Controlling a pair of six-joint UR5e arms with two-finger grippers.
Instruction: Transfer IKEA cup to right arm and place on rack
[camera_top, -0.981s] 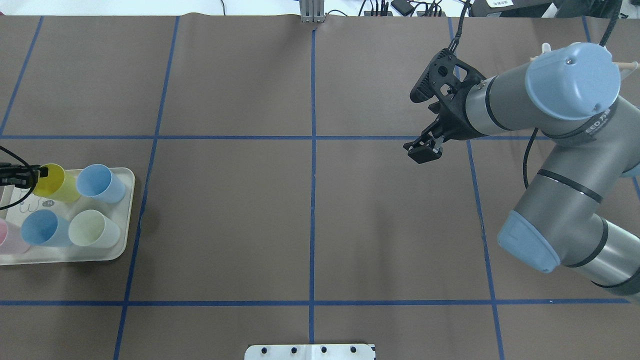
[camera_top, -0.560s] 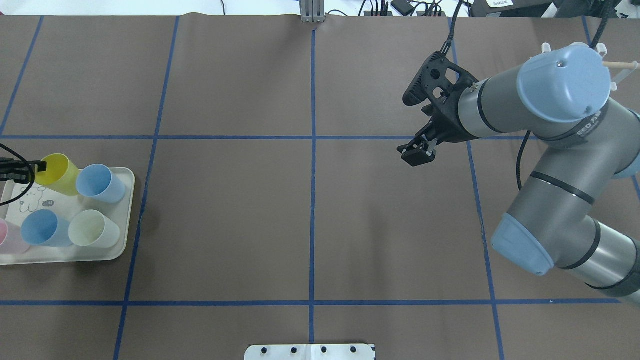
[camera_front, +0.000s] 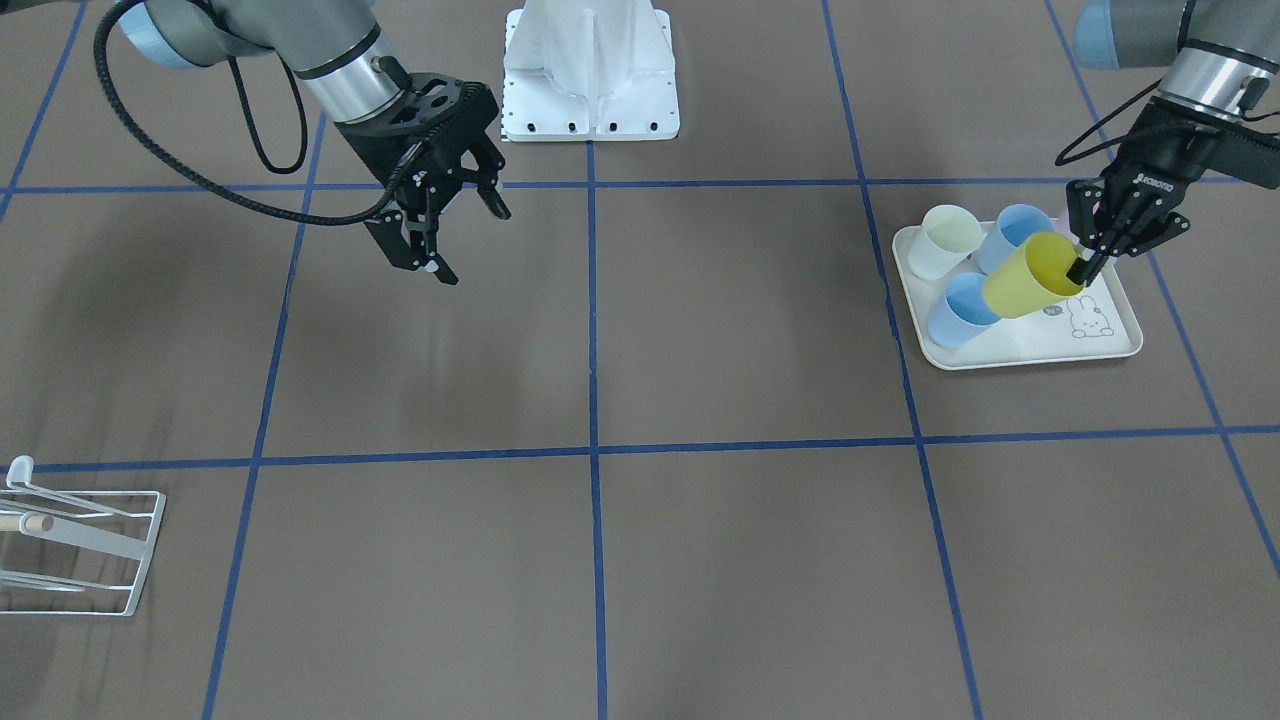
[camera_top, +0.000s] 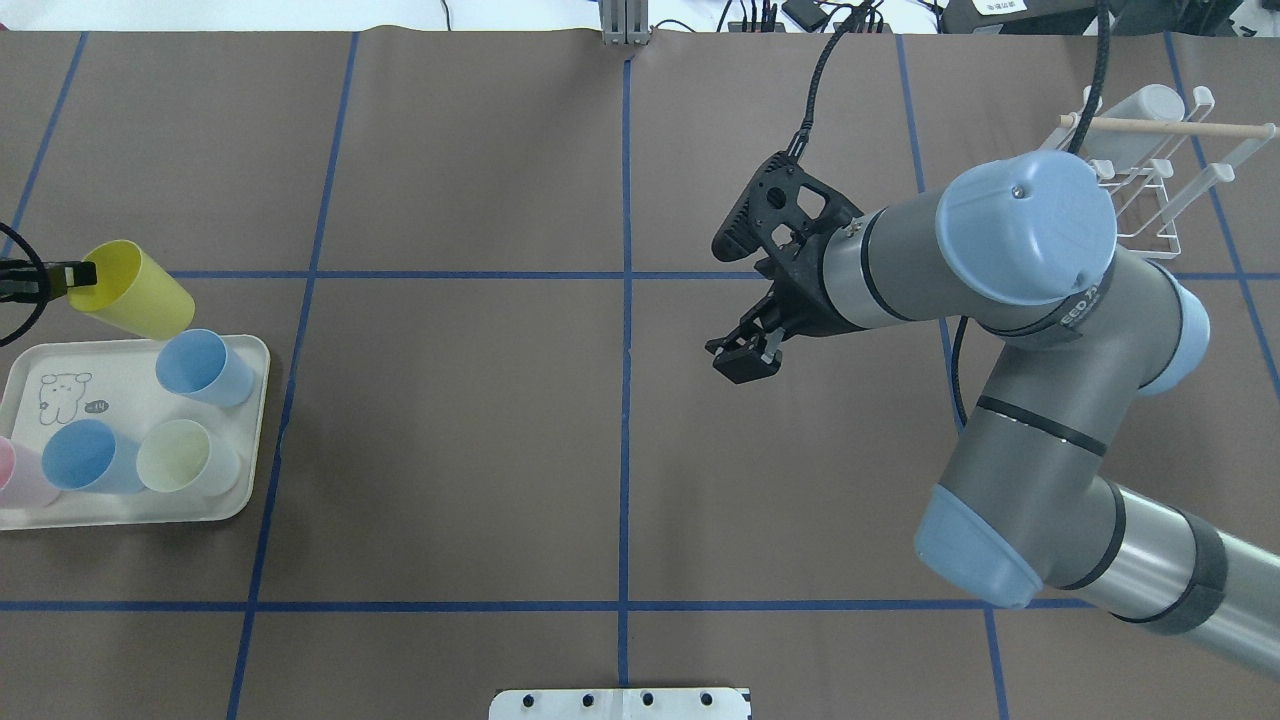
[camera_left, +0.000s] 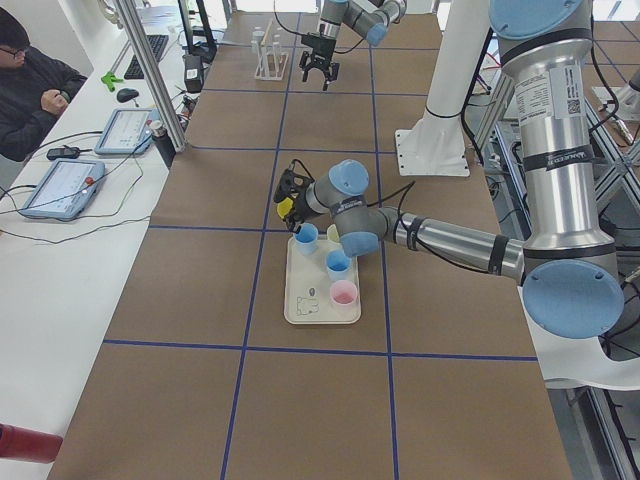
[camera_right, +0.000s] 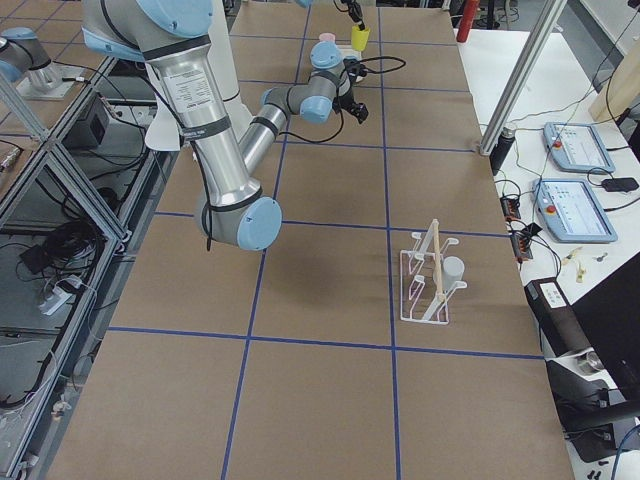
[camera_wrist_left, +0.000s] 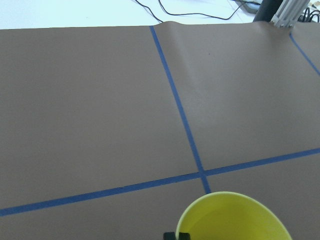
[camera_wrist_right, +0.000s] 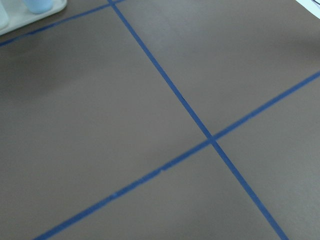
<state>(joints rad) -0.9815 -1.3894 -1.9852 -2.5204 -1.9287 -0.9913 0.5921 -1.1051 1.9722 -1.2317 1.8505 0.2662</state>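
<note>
Cup picked up; hand-over and racking are not yet done.

The left black two-finger gripper (camera_front: 1085, 262) is pinched on the rim of the yellow plastic IKEA cup (camera_front: 1030, 278), one finger inside the mouth. It holds the cup tilted in the air by the cream rabbit-printed tray (camera_top: 255, 440) (blue, green and pink cups (camera_top: 200, 365) stand on it). The right black two-finger gripper (camera_front: 468, 243) is spread wide and empty near the table's middle, well apart from the cup. The white wire rack (camera_top: 1160, 127) with its wooden rod stands at the table's right end.
</note>
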